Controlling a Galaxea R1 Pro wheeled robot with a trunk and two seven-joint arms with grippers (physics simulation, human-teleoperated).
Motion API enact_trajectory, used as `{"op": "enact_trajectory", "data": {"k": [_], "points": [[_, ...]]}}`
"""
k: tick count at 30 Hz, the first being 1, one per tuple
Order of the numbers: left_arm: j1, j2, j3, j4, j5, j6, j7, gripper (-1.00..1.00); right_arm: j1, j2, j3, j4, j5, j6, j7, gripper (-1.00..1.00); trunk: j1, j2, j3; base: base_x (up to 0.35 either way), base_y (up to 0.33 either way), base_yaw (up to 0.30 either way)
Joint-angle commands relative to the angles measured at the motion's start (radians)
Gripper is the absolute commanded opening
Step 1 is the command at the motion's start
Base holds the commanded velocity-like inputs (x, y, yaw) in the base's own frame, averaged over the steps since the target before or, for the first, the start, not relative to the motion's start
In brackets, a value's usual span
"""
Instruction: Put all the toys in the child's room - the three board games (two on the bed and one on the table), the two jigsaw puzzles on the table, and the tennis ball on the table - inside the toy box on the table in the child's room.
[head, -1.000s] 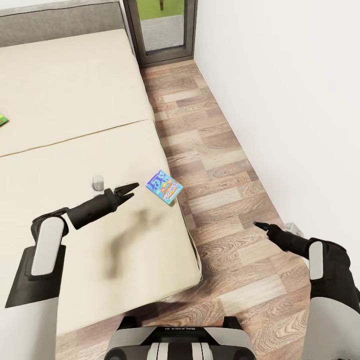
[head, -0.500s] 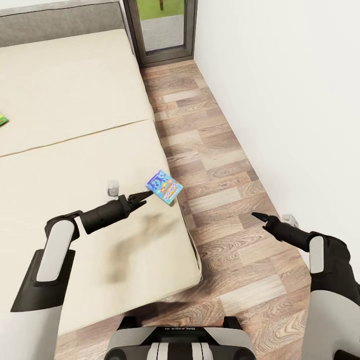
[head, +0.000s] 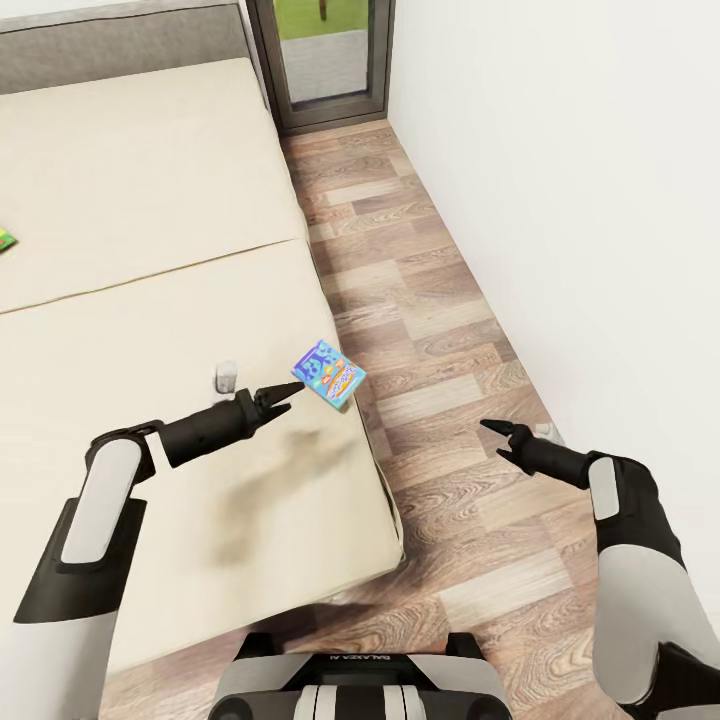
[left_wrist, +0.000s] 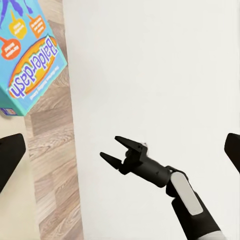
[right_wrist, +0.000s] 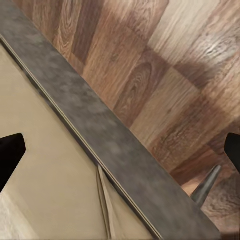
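Blue flat cardboard board game, one, lies on the cream bed just beyond our left end effector, fingers apart; our right end effector likewise spread.

Bare bed and wood floor surround the blue board game; wall stands well apart.

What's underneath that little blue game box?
The blue board game lies on the cream bed, right at its edge beside the wood floor. Anything trapped between box and mattress is hidden.
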Motion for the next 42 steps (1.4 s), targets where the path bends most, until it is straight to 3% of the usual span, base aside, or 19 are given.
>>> {"op": "enact_trajectory", "data": {"k": [1,2,3,4,5,7,10,12,17,23,25,33,42], "points": [[-0.002,0.007,0.001,0.0,0.016,0.004,0.005,1.0,-0.01,-0.001,-0.002,0.016,-0.002,0.006,0.004,1.0,0.0,0.0,0.0,0.0,0.0,0.0],[-0.003,0.014,0.0,0.0,0.044,0.004,0.022,1.0,-0.017,-0.002,-0.001,0.028,-0.003,0.005,0.009,1.0,0.0,0.0,0.0,0.0,0.0,0.0],[-0.003,0.014,0.0,0.0,0.044,0.004,0.022,1.0,-0.017,-0.002,-0.001,0.028,-0.003,0.005,0.009,1.0,0.0,0.0,0.0,0.0,0.0,0.0],[-0.003,0.023,0.0,0.0,0.076,0.004,0.042,1.0,-0.023,-0.003,-0.001,0.038,-0.003,0.004,0.018,1.0,0.0,0.0,0.0,0.0,0.0,0.0],[-0.003,0.023,0.0,0.0,0.076,0.004,0.042,1.0,-0.023,-0.003,-0.001,0.038,-0.003,0.004,0.018,1.0,0.0,0.0,0.0,0.0,0.0,0.0],[-0.005,0.04,-0.001,0.0,0.141,0.004,0.085,1.0,-0.032,-0.007,-0.001,0.048,-0.003,0.002,0.049,1.0,0.0,0.0,0.0,0.0,0.0,0.0],[-0.005,0.049,-0.001,0.0,0.171,0.004,0.107,1.0,-0.034,-0.009,0.0,0.049,-0.003,0.001,0.07,1.0,0.0,0.0,0.0,0.0,0.0,0.0],[-0.006,0.064,-0.001,-0.001,0.222,0.004,0.145,1.0,-0.035,-0.014,0.001,0.049,-0.003,0.0,0.115,1.0,0.004,-0.007,-0.004,0.0,0.0,0.0],[-0.007,0.078,-0.002,-0.001,0.271,0.004,0.179,1.0,-0.035,-0.017,0.003,0.041,-0.001,-0.002,0.171,1.0,0.023,-0.042,-0.019,0.0,0.0,0.0],[-0.008,0.085,-0.002,-0.001,0.298,0.004,0.194,1.0,-0.034,-0.015,0.011,0.026,0.001,-0.002,0.202,1.0,0.046,-0.084,-0.033,0.0,0.0,0.0],[-0.008,0.087,-0.003,-0.001,0.308,0.004,0.2,1.0,-0.033,-0.015,0.029,0.012,0.002,-0.002,0.214,1.0,0.054,-0.098,-0.037,0.0,0.0,0.0],[-0.009,0.089,-0.002,-0.001,0.32,0.004,0.206,1.0,-0.031,-0.017,0.088,-0.014,0.001,0.0,0.228,1.0,0.084,-0.154,-0.052,0.0,0.0,0.0],[-0.012,0.082,-0.003,-0.001,0.324,0.004,0.209,1.0,-0.031,-0.019,0.112,-0.024,-0.003,0.004,0.241,1.0,0.119,-0.217,-0.066,0.0,0.0,0.0]]}}
